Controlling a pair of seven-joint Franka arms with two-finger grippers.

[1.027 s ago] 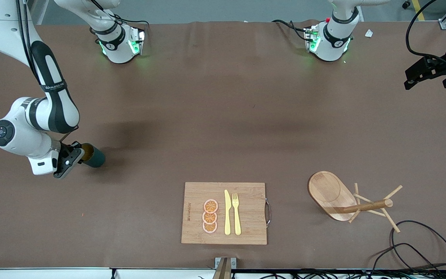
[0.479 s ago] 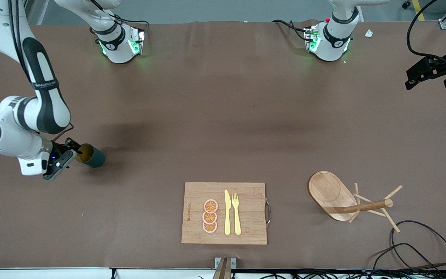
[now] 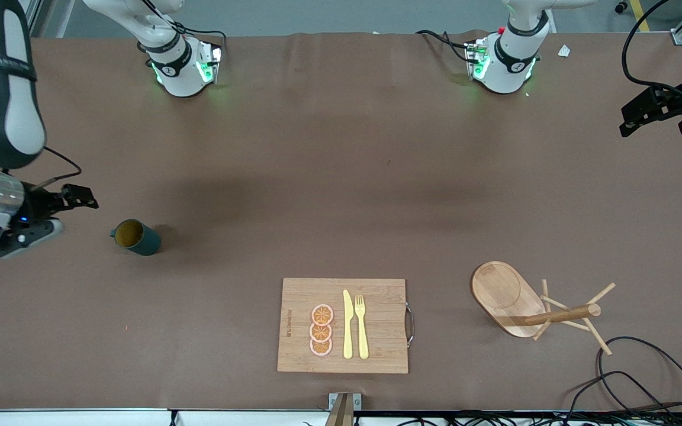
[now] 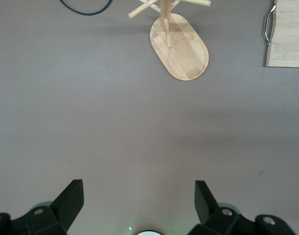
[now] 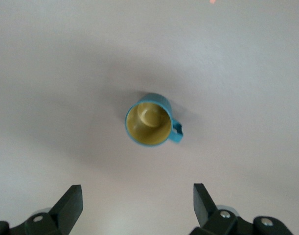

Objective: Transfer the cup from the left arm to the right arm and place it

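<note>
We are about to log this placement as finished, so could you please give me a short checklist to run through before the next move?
1. The cup stands upright on the table, mouth up: ok.
2. The right gripper is open and apart from the cup, up in the air toward the right arm's end of the table: ok.
3. Nothing touches the cup; its handle shows free in the right wrist view: ok.
4. The left gripper is open and holds nothing, waiting over the left arm's end of the table: ok.
5. The cutting board and mug tree lie apart from the cup: ok.
</note>
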